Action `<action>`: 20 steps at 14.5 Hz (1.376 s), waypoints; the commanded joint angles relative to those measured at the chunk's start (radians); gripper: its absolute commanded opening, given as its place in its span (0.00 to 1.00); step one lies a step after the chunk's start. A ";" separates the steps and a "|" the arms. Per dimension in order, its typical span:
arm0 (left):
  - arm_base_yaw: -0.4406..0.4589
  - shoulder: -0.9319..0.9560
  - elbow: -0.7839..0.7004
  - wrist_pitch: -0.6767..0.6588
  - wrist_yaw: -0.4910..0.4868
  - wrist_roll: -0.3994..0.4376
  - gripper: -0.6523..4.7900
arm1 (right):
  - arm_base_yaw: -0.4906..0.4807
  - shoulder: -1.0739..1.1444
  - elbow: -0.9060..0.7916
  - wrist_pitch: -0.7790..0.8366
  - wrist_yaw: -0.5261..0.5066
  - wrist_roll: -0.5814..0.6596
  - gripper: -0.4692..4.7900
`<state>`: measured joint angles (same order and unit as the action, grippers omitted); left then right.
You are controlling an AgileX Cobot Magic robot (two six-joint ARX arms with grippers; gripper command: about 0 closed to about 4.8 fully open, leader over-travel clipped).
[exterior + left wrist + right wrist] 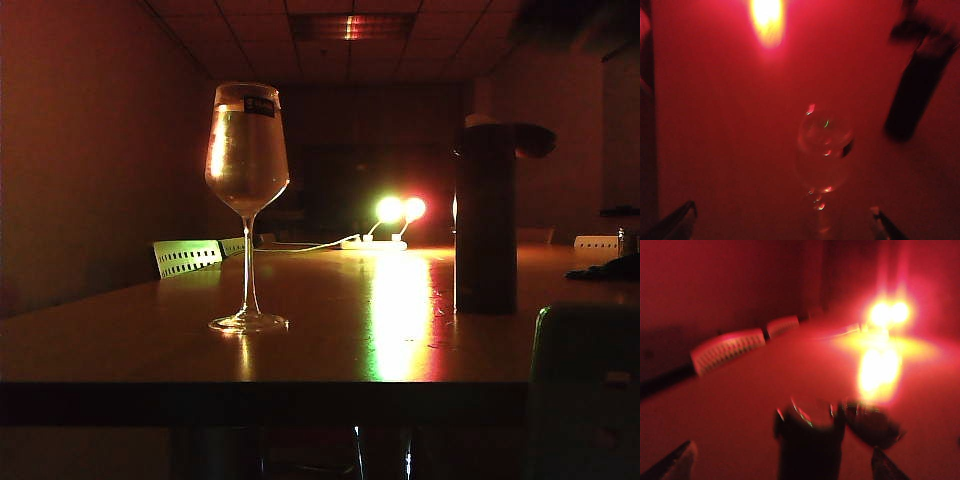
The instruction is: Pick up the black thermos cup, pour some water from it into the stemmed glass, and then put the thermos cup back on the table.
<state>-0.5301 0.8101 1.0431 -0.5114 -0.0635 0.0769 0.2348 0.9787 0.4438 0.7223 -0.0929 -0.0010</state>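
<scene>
The tall clear stemmed wine glass [247, 200] stands upright near the glossy brown worktop's [330, 345] front edge, left of middle. The dark cylindrical thermos cup [487, 215], lid flipped open, stands well apart toward the right, leaving room to pour. One of each. The left gripper [782, 220] hangs released above the glass, the right gripper [780, 462] released above the thermos; neither touches anything.

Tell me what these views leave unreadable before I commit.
- Left gripper: open; left wrist view shows fingertips only, cut by the edge.
- Right gripper: open, likewise cropped.
- Stemmed glass: liquid level unclear in dim light.
- Black thermos cup: silhouette only; lid blurred in right wrist view.
- Arms: left out of frame, right only a dark blur, exterior view.
</scene>
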 commanded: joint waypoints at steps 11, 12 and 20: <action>0.000 -0.568 -0.048 -0.484 0.211 -0.164 1.00 | 0.005 -0.948 0.097 -1.027 -0.071 0.010 1.00; 0.000 -0.603 -0.082 -0.481 0.210 -0.164 1.00 | 0.005 -0.948 0.092 -1.059 -0.071 0.010 1.00; 0.000 -0.662 -0.520 -0.033 0.253 -0.213 1.00 | 0.005 -0.952 -0.165 -0.937 -0.070 0.031 1.00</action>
<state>-0.5312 0.1474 0.5617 -0.6193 0.1738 -0.1116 0.2401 0.0280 0.2905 -0.2771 -0.1608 0.0223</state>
